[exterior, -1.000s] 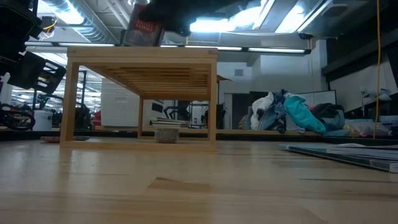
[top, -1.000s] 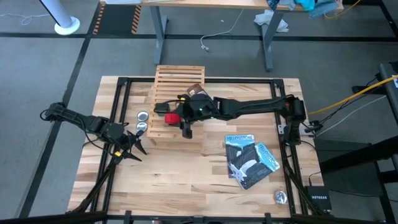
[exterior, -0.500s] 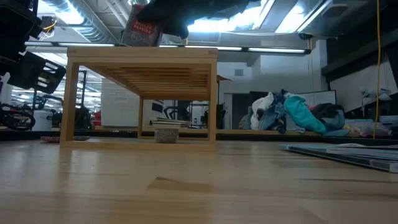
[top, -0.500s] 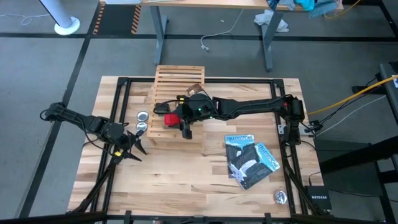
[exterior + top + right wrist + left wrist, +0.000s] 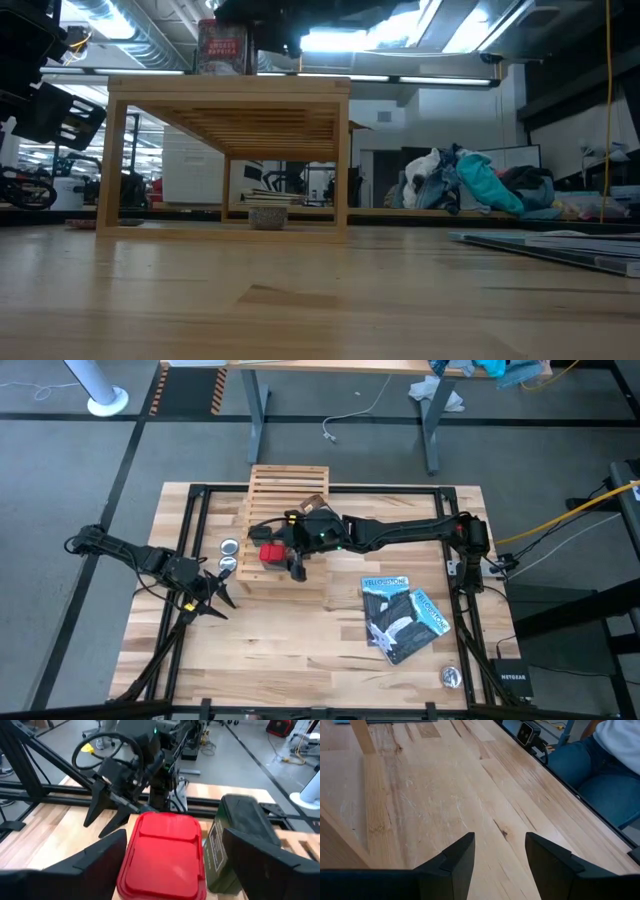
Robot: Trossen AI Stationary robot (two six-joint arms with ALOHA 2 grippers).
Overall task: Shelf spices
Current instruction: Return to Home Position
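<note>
The red box [image 5: 167, 852] stands upright on top of the shelf [image 5: 230, 88], near the middle of its width in the low view [image 5: 222, 48]. A dark box [image 5: 232, 837] stands right beside it. My right gripper [image 5: 172, 865] is open above the shelf [image 5: 285, 490], one finger on the outer side of each box; I cannot tell whether either finger touches. An orange-brown packet [image 5: 313, 503] lies farther back on the slats. My left gripper [image 5: 500, 855] waits open over bare tabletop at the table's left [image 5: 218, 592].
Two round silver tins [image 5: 229, 546] [image 5: 227, 564] lie left of the shelf, close to my left gripper. Blue-and-black booklets [image 5: 402, 616] lie right of centre, and another tin [image 5: 451, 676] sits at the near right corner. A seated person's legs [image 5: 600, 775] show beyond the table edge.
The red box was tilted above the shelf's top under my right gripper. It now stands upright with its base on the top slats. My right arm has stayed almost in place over it.
</note>
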